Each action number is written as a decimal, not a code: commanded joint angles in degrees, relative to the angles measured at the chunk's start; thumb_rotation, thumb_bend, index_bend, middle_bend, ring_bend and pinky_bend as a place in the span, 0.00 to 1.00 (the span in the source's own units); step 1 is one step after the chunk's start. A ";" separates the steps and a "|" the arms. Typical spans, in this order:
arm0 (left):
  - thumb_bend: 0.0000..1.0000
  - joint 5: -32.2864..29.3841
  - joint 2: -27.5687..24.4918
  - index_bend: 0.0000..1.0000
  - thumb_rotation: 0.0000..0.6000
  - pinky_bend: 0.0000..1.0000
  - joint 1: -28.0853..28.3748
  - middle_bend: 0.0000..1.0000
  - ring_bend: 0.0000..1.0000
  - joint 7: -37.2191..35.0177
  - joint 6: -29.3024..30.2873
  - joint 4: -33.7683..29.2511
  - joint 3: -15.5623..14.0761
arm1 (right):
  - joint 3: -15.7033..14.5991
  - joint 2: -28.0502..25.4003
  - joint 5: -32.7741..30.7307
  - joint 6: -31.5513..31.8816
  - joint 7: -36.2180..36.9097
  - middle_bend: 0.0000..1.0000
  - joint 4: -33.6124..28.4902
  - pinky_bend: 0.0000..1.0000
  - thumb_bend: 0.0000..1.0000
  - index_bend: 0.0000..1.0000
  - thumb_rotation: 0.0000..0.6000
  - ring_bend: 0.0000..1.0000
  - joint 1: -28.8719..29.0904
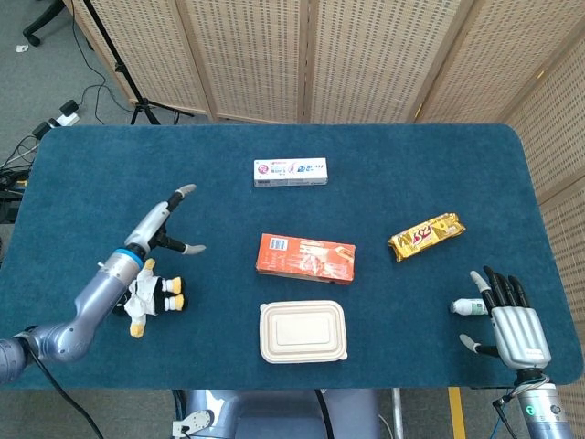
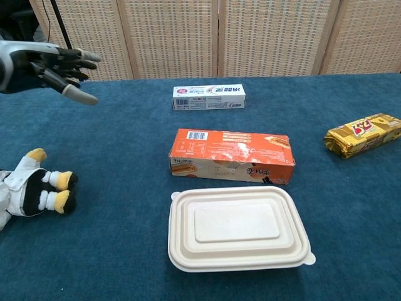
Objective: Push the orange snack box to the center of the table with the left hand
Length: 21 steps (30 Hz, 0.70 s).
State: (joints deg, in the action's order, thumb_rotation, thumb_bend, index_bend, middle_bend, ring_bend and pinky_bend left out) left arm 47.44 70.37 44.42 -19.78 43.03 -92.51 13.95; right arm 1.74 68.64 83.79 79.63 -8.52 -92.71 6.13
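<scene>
Lying flat near the middle of the dark blue cloth-covered table [image 1: 91, 174], the orange rectangular cardboard snack box [image 1: 304, 256] sits just behind the cream moulded-fibre lidded container [image 1: 303, 332]. The left hand [image 1: 163, 224] hangs raised well to the box's left, released, fingers spread, holding nothing. Beside its arm lies a black-and-white plush penguin toy [image 2: 31, 188]. The right hand [image 1: 512, 322] rests opened at the table's near right corner; a small white bottle [image 1: 467, 307], seemingly, lies just beside it.
</scene>
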 commanded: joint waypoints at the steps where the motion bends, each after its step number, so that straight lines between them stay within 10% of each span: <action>1: 0.06 7.92 -0.93 0.00 1.00 0.00 -6.18 0.00 0.00 10.37 13.66 -1.17 -5.39 | 0.05 0.01 -0.04 0.08 0.00 0.00 0.03 0.00 0.05 0.02 1.00 0.00 -0.04; 13: 0.05 29.36 4.61 0.00 1.00 0.00 -23.03 0.00 0.00 21.88 42.86 8.14 -16.54 | 0.25 0.16 -0.12 0.61 -0.44 0.00 -0.06 0.00 0.05 0.02 1.00 0.00 -0.20; 21: 0.05 32.84 6.56 0.00 1.00 0.00 -27.64 0.00 0.00 21.49 47.00 9.45 -17.29 | 0.23 0.08 0.25 0.97 -0.50 0.00 -0.41 0.00 0.05 0.02 1.00 0.00 -0.28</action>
State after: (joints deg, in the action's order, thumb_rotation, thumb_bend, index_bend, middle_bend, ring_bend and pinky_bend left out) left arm 80.08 76.70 17.06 1.73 89.87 -83.30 -3.16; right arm 1.97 68.72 84.04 80.59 -9.02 -93.12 5.85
